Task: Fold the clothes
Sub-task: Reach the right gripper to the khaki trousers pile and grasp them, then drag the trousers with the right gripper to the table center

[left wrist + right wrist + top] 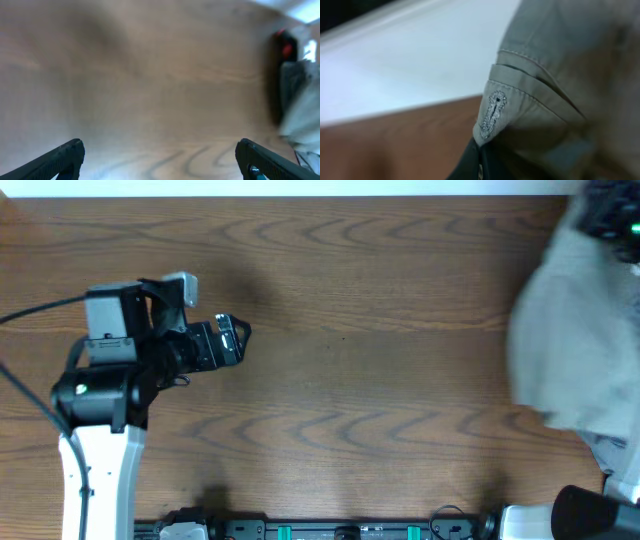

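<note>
The left gripper (236, 338) hovers over the wooden table (380, 380) with its jaws spread wide, holding nothing. At the table's right edge, the khaki-green shorts (575, 340) sit bunched and unspread. The right gripper (477, 167) appears clamped on them beside the waistband buttonhole (493, 112). No fold is made yet. You still have to spread the shorts and make every fold.

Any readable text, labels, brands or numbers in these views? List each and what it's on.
No readable text in any view.
Black left end effector: small white marks on its body, too small to read.
Pale khaki-green cotton shorts: only a stitched buttonhole on the waistband, no label or print showing.
Brown wood-grain table: no marks or stickers.
</note>
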Tool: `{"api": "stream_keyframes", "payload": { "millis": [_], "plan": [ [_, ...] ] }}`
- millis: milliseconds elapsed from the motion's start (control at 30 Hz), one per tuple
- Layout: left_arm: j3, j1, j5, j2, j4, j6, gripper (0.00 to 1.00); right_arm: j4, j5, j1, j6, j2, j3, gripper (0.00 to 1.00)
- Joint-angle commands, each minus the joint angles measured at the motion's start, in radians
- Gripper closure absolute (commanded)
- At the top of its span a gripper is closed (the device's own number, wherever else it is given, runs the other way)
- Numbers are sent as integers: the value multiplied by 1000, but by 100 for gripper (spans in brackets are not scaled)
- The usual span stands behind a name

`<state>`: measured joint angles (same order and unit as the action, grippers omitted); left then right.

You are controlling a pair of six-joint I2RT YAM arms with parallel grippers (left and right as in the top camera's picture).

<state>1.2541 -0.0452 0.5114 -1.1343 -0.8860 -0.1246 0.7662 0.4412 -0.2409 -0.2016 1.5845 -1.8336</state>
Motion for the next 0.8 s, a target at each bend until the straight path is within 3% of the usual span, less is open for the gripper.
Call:
{"api": "stream_keyframes", "payload": {
  "millis": [0,267,333,433,533,767],
  "plan": [
    [100,-5,-9,60,4,61,2,23,-18,140,-3,60,10,99],
    [182,-5,-247,185,5,88,2,65,-52,507,1,220,10,97],
    [182,-5,-287,214,4,88,2,60,-47,602,5,276,10,85],
    [182,-5,-296,236,3,88,2,41,8,726,145,334,10,68],
    [182,-5,-296,233,-16,88,2,46,-52,810,207,344,10,63],
    [181,-5,-285,153,-129,87,2,153,-397,765,142,288,10,42]
  ]
}}
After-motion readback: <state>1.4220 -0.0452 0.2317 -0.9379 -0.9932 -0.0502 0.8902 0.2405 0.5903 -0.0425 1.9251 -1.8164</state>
